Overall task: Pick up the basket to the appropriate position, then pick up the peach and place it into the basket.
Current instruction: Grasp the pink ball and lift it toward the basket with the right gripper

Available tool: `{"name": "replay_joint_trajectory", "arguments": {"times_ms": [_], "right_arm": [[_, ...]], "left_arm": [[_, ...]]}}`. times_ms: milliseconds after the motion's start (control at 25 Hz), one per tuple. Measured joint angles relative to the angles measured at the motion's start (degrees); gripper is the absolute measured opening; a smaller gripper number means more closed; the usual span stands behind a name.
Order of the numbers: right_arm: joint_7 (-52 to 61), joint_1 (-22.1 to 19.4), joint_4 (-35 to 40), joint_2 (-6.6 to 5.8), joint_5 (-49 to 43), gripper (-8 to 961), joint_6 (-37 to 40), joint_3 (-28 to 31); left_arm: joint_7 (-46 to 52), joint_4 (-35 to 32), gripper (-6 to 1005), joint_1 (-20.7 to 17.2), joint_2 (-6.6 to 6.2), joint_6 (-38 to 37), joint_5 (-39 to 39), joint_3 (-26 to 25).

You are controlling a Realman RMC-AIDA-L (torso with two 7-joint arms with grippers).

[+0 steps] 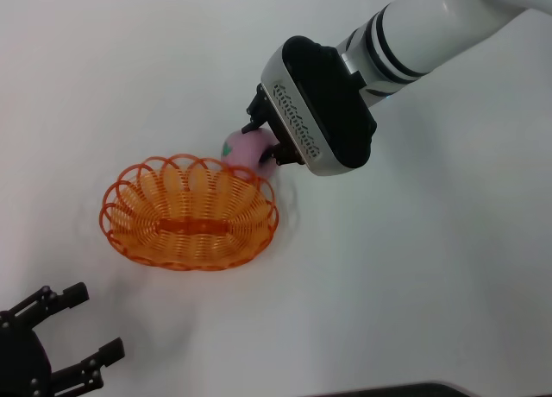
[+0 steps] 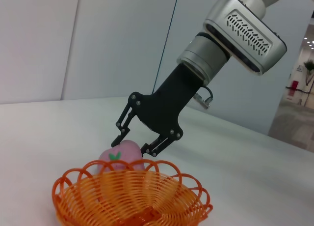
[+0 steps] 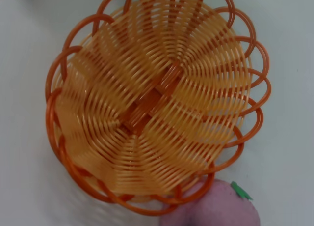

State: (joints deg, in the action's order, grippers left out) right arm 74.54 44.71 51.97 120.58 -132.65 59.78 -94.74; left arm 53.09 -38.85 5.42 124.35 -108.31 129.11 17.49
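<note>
The orange basket [image 1: 190,211] stands empty on the white table, left of centre; it also shows in the left wrist view [image 2: 130,196] and the right wrist view [image 3: 152,98]. The pink peach [image 1: 241,147] sits just beyond the basket's far right rim, outside it, its green leaf mark facing left. My right gripper [image 1: 261,144] reaches down from the upper right and is closing on the peach [image 2: 120,155], a finger on either side. The right wrist view shows the peach [image 3: 216,206] at the basket's rim. My left gripper [image 1: 60,337] is open and empty at the near left corner.
The white table [image 1: 414,267] stretches bare to the right of the basket. My right arm's white and black forearm [image 1: 414,34] crosses the upper right above the table.
</note>
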Motion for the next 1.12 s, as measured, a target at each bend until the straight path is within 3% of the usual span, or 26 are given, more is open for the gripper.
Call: {"name": "replay_joint_trajectory", "arguments": {"times_ms": [80,160,400,600,1120], "right_arm": [[0.0,-0.05,0.07,0.0,-0.01,588,0.0,0.0],[0.0,-0.1,0.11,0.01,-0.03,349,-0.01,0.0],[-0.01,-0.22,0.14,0.01,-0.15,171,-0.58,-0.09],[-0.01,-0.36,0.14,0.01,-0.24,118,-0.84,-0.24],[0.01,-1.03,0.95,-0.08,-0.32,114,-0.83,0.17]], "left_arm": [[0.01,0.0,875,0.02,-0.04,0.02,-0.01,0.0],[0.02,0.0,875,0.03,-0.07,0.03,-0.01,0.0],[0.09,0.0,875,0.0,-0.07,0.02,-0.01,0.01],[0.66,0.01,875,0.03,-0.07,0.01,-0.01,0.0],[0.7,0.0,876,0.03,-0.08,0.1,0.0,0.0]]}}
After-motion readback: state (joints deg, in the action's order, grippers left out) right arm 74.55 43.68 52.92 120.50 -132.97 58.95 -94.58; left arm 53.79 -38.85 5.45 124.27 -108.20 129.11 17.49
